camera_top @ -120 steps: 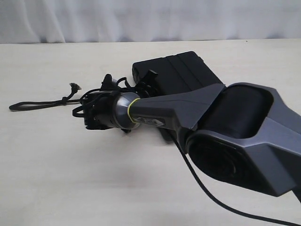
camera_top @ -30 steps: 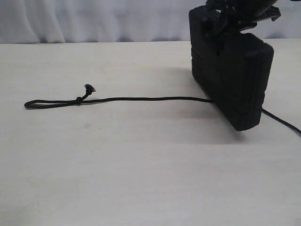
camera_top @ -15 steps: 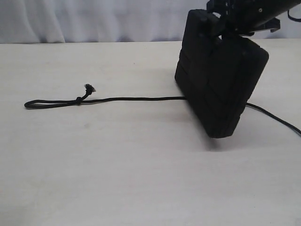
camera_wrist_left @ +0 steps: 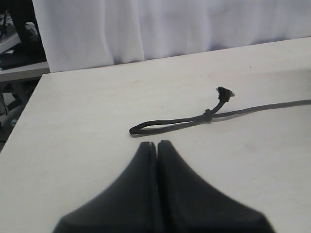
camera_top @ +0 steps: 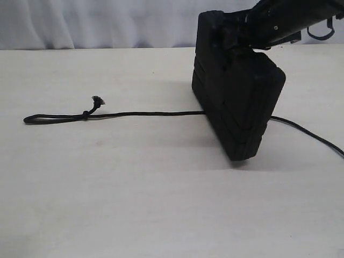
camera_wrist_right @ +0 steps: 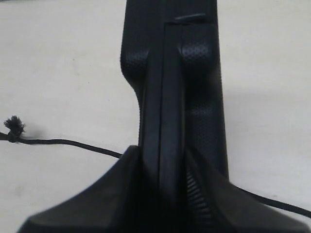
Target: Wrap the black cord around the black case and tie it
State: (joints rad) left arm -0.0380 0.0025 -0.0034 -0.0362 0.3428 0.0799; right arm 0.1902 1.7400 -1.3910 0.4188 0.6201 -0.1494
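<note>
- Zero wraps made: cord [camera_top: 145, 113] lies straight on the counter [camera_top: 134, 188], passing the case's [camera_top: 236, 102] base.
- Right pincer [camera_wrist_right: 163, 155] clamps the case, stood on edge.
- Left pincer [camera_wrist_left: 156, 145] together, empty.
- Wrapping and tying are both left.

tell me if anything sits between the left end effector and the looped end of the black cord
Nothing visible does. The shut left end effector faces the looped end of the black cord across bare table. The black case is farther along the cord, past the knot, not in between.
</note>
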